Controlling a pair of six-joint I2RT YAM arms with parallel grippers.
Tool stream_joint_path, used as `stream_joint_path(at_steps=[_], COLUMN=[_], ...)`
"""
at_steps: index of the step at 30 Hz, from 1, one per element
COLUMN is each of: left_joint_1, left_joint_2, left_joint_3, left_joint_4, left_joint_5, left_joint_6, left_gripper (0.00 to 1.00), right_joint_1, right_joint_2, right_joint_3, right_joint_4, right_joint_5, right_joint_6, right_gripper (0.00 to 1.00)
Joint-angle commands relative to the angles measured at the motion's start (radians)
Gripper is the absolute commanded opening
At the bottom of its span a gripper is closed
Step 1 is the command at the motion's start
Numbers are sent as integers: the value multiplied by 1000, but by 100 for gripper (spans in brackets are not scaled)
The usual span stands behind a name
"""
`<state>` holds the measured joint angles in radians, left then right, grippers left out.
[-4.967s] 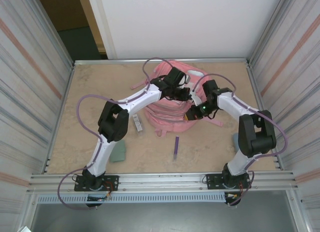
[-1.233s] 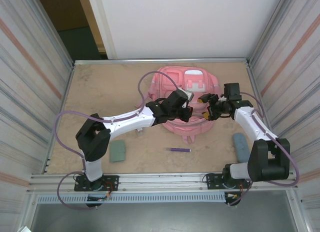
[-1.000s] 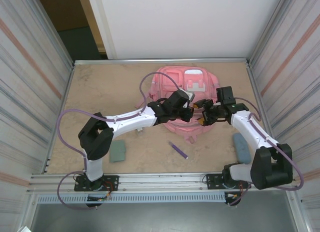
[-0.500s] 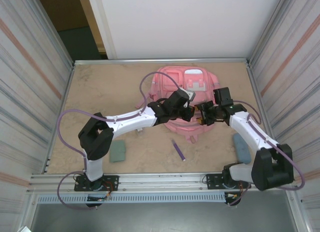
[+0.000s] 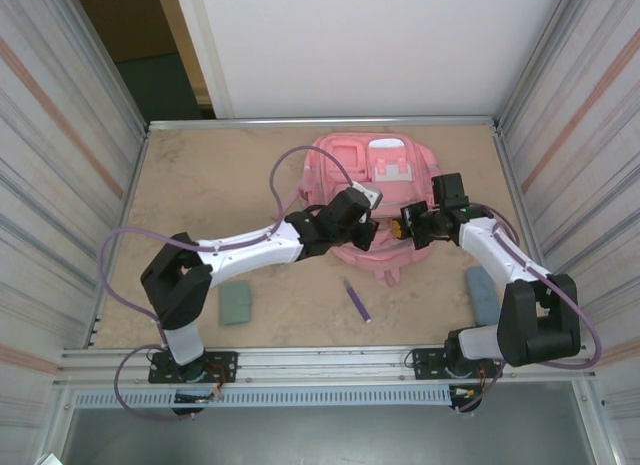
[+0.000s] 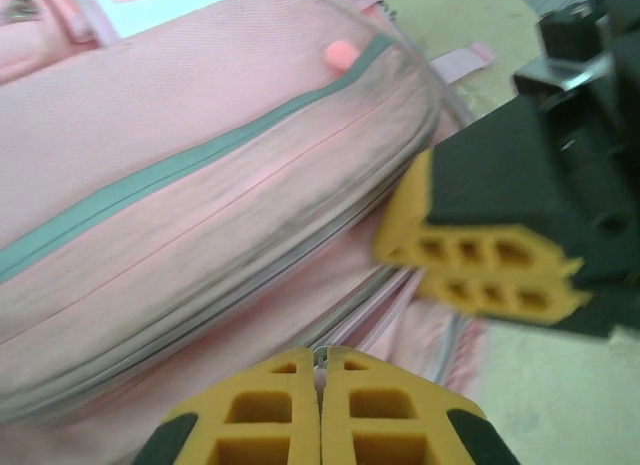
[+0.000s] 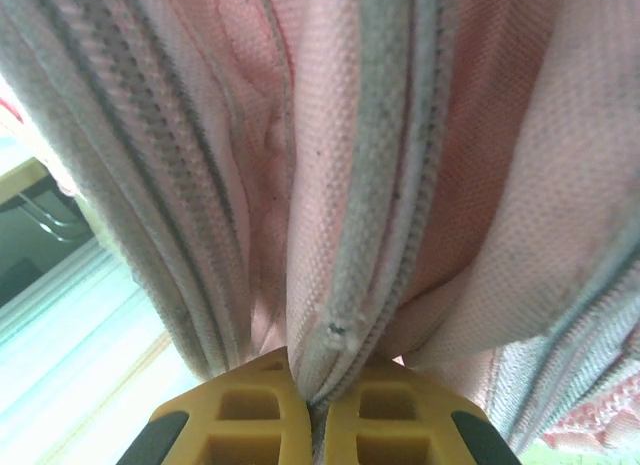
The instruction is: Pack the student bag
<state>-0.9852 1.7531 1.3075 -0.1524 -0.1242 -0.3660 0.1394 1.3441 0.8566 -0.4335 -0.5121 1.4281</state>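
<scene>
The student bag lies flat on the table in the upper middle of the top view. Its long axis runs from the far rail down toward the bottom of the frame, and its patch faces up. Both arms meet at its lower end: the left gripper comes in from the lower left and the right gripper from the right, with only a narrow stretch of pink fabric between them. Neither is clearly nearer, since each is at the bag itself. In the left wrist view the grey-green zip crosses diagonally from lower left to upper right, just above the left gripper. Its yellow pads are pressed together, and a thin sliver of the bag's seam seems to be caught at the tips, though that is hard to confirm. The right gripper sits at the right of that frame, its pads also closed. Its own camera shows the right gripper clamped on a fold of the bag along a grey zip tape that rises straight up the frame. My guess is that the next move turns on pulling along that zip line. A purple pen lies loose below the bag.
</scene>
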Motion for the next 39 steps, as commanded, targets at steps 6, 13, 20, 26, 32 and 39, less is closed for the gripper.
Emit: stream_joint_path(at_steps=[6,13,20,26,32,39], left_joint_1=[81,29,-26,-46,-38,103], left_joint_2=[-178,-108,-10,-6,-65,-137], left_joint_3=[-167,-66,74,62,-23,-194], left_joint_4=[55,135,177,214,200,135], left_joint_5=[-100,-33,43,55,-4,-92], left_joint_6=[83,54,50,42,68,73], left_gripper=[0,0,0,0,0,0], right_joint_1=[-114,-84,75,119,116,76], right_joint_2=[58,7,-190,-127,-61,-85], right_joint_3=[87,74,16,-26,10,13], right_joint_4=[-65,-118,-158,-66,-65,-85], right_joint_5=[-64,-58,188,193,163,118], right_joint_6=[-209,-144,41,103,24,-40], right_gripper=[9,56,63,52,0,0])
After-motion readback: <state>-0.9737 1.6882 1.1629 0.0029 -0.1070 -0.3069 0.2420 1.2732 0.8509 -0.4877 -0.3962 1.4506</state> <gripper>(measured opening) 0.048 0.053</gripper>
